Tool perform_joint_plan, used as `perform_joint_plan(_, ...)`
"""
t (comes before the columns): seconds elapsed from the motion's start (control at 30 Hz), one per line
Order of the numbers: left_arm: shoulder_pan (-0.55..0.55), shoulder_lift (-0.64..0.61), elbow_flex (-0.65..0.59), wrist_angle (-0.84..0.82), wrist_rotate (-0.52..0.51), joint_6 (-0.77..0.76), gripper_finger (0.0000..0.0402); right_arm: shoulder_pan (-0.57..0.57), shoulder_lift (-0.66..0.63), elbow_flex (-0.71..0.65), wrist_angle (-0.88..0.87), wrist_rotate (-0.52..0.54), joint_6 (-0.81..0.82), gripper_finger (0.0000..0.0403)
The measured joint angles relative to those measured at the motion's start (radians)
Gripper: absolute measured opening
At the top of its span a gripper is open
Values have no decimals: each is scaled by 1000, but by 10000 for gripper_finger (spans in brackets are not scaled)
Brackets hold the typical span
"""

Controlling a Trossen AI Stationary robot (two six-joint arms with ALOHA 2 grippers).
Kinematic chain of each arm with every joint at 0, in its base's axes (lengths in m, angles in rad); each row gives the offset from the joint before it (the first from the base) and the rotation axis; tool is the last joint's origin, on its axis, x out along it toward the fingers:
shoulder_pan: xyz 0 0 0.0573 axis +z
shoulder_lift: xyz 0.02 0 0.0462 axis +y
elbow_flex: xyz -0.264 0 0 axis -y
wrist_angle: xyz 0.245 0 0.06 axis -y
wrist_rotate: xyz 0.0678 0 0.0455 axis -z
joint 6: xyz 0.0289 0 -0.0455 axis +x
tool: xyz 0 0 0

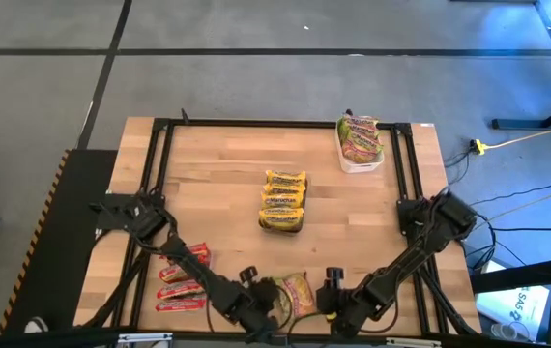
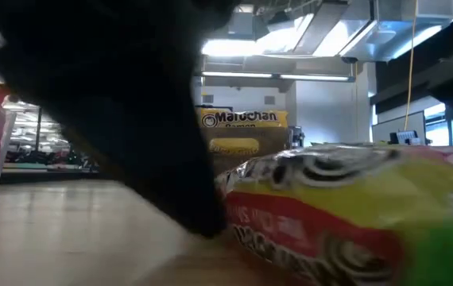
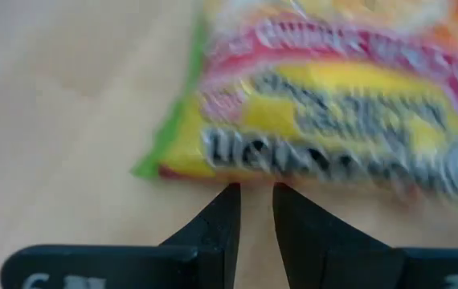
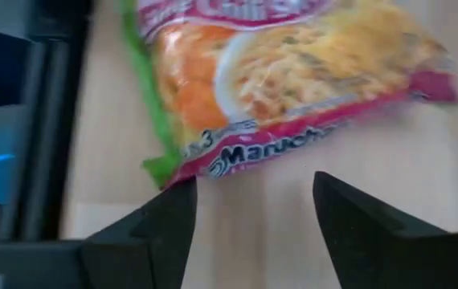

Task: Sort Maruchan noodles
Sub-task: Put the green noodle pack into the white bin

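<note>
A green-edged pink and yellow Maruchan packet [image 1: 296,294] lies flat on the wood by the table's near edge, between my two grippers; it fills the low view's foreground [image 2: 330,214]. My left gripper [image 3: 255,191] is on the packet's left, its fingers a narrow gap apart, tips at the packet's edge [image 3: 237,170]. My right gripper [image 4: 253,197] is wide open, just short of the packet's [image 4: 293,72] pink edge, touching nothing. Yellow packets [image 1: 283,201] are stacked mid-table, red ones [image 1: 181,280] lie near left, and green-pink ones sit in a white tray [image 1: 361,143] far right. My left gripper's fingertips [image 3: 227,201] point steeply down at the long printed edge [image 3: 237,170] of the green-pink packet. Nothing shows between the fingers. I cannot tell whether the tips touch the edge. The packet lies flat on the wood.
A black metal frame [image 1: 159,174] borders the table on the left, far and right sides. Both arms reach low along the near edge. Bare wood [image 1: 217,164] lies between the yellow stack and the frame. Cables [image 1: 507,145] run on the floor to the right.
</note>
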Motion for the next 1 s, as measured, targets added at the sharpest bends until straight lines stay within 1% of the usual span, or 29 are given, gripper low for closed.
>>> perform_joint_plan(0.07, 30, 0, 0, -3, -29, 1, 71, 0, 10, 0, 42, -26, 6, 233)
perform_joint_plan(0.17, 75, -1, 0, 2, -104, 9, 71, 1, 23, 0, 115, -84, 9, 234)
perform_joint_plan(0.2, 89, -1, 0, 4, -112, 18, 71, 1, 23, 0, 131, -89, 9, 233)
perform_joint_plan(0.27, 114, -1, 0, 16, -106, 63, 71, 1, 23, 2, 173, -102, 11, 233)
perform_joint_plan(0.33, 138, 1, 0, 39, -68, 121, 71, 1, 23, 14, 160, -112, 0, 233)
perform_joint_plan(0.4, 155, 1, 0, 30, -22, 163, 71, 1, 18, 41, 115, -138, -20, 233)
perform_joint_plan(0.47, 154, -17, -2, 0, -9, 165, 71, 1, -5, 69, 45, -171, -34, 233)
perform_joint_plan(0.5, 144, -33, -2, -4, -9, 164, 71, 1, -23, 80, 8, -172, -45, 232)
perform_joint_plan(0.57, 113, -70, 0, 7, -15, 155, 71, 1, -63, 95, -82, -130, -54, 232)
perform_joint_plan(0.63, 79, -92, 1, 29, -17, 141, 71, 1, -104, 96, -178, -43, -61, 232)
perform_joint_plan(0.73, 28, -94, 1, 66, -8, 122, 71, -1, -138, 72, -311, 82, -50, 232)
perform_joint_plan(0.8, -2, -89, 1, 100, 15, 97, 71, -13, -140, 41, -357, 120, -44, 232)
perform_joint_plan(0.87, -32, -75, 2, 112, 39, 74, 71, -30, -140, -2, -330, 118, -43, 232)
perform_joint_plan(1.0, -63, -20, 2, 128, 28, 58, 71, -72, -138, -98, -143, 68, -51, 232)
